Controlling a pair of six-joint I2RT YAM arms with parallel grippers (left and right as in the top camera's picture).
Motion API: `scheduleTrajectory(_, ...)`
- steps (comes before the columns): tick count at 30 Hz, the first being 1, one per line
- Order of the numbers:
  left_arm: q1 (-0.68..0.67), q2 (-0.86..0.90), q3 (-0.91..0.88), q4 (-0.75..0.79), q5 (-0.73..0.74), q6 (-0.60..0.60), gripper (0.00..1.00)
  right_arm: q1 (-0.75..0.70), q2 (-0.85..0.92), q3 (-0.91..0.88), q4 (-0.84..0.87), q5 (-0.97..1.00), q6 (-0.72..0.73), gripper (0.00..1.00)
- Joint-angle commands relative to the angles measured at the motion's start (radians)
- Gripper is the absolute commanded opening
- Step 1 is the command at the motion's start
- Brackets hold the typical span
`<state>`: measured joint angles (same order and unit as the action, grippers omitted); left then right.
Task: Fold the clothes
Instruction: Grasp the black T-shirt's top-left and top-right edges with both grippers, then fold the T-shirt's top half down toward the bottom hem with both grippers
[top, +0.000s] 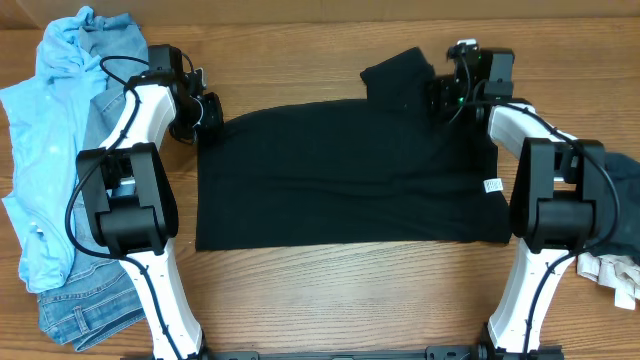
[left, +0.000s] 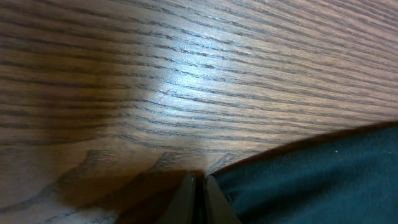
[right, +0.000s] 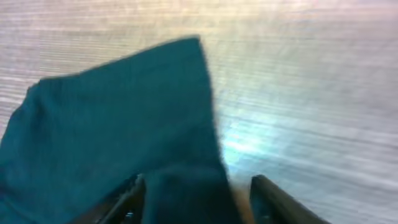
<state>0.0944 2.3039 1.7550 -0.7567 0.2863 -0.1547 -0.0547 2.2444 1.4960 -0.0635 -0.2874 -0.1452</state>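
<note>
Bare worktop (top: 330, 290) is left open on the near side of the black T-shirt (top: 340, 180). The left edge is blocked by a light blue shirt (top: 40, 160) and jeans (top: 88, 312).

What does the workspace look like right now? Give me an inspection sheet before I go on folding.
Surface: wooden table, grain visible.
Job's things: black T-shirt spread in the middle, white label near its right edge, sleeve sticking out at the top; light blue shirt and jeans heaped at left.
Clutter: dark cloth and pale cloth at the right edge.
Grippers: left gripper shut at the T-shirt's upper left corner, pinch unconfirmed; right gripper open, cloth between its fingers.
Cables: black cables loop along both arms.
Surroundings: nothing seen.
</note>
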Motion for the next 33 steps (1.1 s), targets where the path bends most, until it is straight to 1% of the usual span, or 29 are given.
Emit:
scheduleTrajectory(1,-0.017,0.03,-0.025,-0.027,-0.032,-0.006,0.05,-0.012,-0.004,0.043,-0.001,-0.002,0.019,0.36)
scheduleTrajectory(2,-0.017,0.03,-0.025,-0.027,-0.032,-0.006,0.05,-0.012,-0.004,0.043,-0.001,-0.002,0.019,0.43)
scheduleTrajectory(3,-0.016,0.03,-0.025,-0.027,-0.032,-0.006,0.05,-0.012,-0.004,0.043,-0.001,-0.003,0.018,0.54)
scheduleTrajectory(4,-0.016,0.03,-0.025,-0.027,-0.032,-0.006,0.05,-0.012,-0.004,0.043,0.005,-0.003,0.018,0.57)
scheduleTrajectory(8,-0.017,0.03,-0.025,-0.028,-0.032,-0.006,0.05,0.001,-0.003,0.043,0.009,-0.055,-0.06,0.75)
scheduleTrajectory(11,-0.016,0.03,-0.025,-0.029,-0.032,-0.007,0.05,0.024,0.008,0.043,0.026,-0.039,-0.126,0.75)
scheduleTrajectory(19,-0.017,0.03,-0.025,-0.029,-0.032,-0.007,0.05,0.043,0.121,0.043,0.086,-0.055,-0.125,0.76)
scheduleTrajectory(22,-0.017,0.03,-0.025,-0.031,-0.032,-0.007,0.05,0.05,0.131,0.043,0.096,-0.055,-0.125,0.75)
scheduleTrajectory(23,-0.017,0.03,-0.025,-0.031,-0.032,-0.007,0.05,0.052,0.131,0.043,0.102,-0.055,-0.124,0.73)
scheduleTrajectory(24,-0.017,0.03,-0.025,-0.033,-0.032,-0.007,0.05,0.053,0.131,0.043,0.108,-0.055,-0.124,0.66)
scheduleTrajectory(25,-0.017,0.03,-0.025,-0.034,-0.032,-0.007,0.05,0.053,0.131,0.045,0.109,-0.055,-0.124,0.61)
scheduleTrajectory(26,-0.017,0.03,-0.025,-0.037,-0.032,-0.007,0.05,0.053,0.131,0.045,0.109,-0.055,-0.124,0.52)
scheduleTrajectory(27,-0.017,0.03,-0.025,-0.042,-0.032,-0.007,0.05,0.053,0.131,0.045,0.109,-0.055,-0.124,0.33)
scheduleTrajectory(28,-0.017,0.03,-0.025,-0.047,-0.032,-0.007,0.05,0.053,0.131,0.045,0.112,-0.053,-0.112,0.17)
scheduleTrajectory(29,-0.017,0.03,-0.025,-0.051,-0.032,-0.007,0.05,0.053,0.131,0.045,0.113,-0.051,-0.109,0.11)
scheduleTrajectory(31,-0.017,0.03,-0.025,-0.055,-0.032,-0.006,0.05,0.053,0.129,0.045,0.111,-0.046,-0.102,0.07)
scheduleTrajectory(32,-0.017,0.03,-0.025,-0.055,-0.032,-0.006,0.05,0.05,0.119,0.045,0.11,-0.04,-0.059,0.04)
scheduleTrajectory(33,-0.017,0.03,-0.025,-0.056,-0.032,-0.006,0.05,0.049,0.11,0.045,0.111,-0.04,-0.04,0.04)
